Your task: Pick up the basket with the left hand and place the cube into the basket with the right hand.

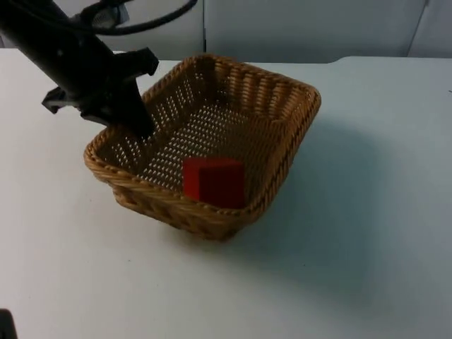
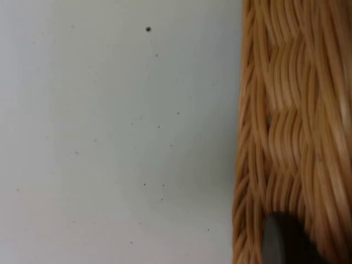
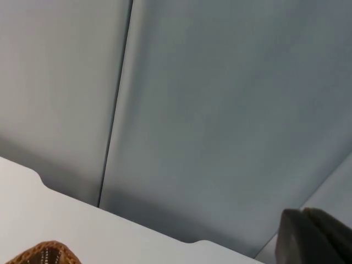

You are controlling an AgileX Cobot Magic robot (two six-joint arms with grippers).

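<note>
Basket: one wicker basket (image 1: 212,141), held just above the desk (image 1: 367,212) to judge by the broad shadow spreading under it on its right side; it looks tipped, the near rim lower than the far one.
Cube: one red cube (image 1: 214,181), already lying inside the basket, against the near wall, close to the near corner.
Left pincer: the left pincer (image 1: 138,123) comes down over the basket's left rim, one finger inside the wall; the left wrist view puts a dark fingertip (image 2: 283,242) right against the woven rim (image 2: 291,132), so I take it as clamped on that rim and carrying the basket.
Right pincer: the right pincer (image 3: 316,236) is drawn well back and lifted, pointed at the grey partition wall (image 3: 220,110) with just a corner of the basket in its sight; I cannot tell whether its fingers are apart or together. This arm looks to be waiting.
Key relation: the cube sits to the right of and nearer than the left pincer, across the basket floor, so the load hangs off the far side of the grip. The left arm is much the nearer one.
Stage: by my reckoning the placing is done; what remains is holding or setting down the basket steadily, lest the cube slide.
</note>
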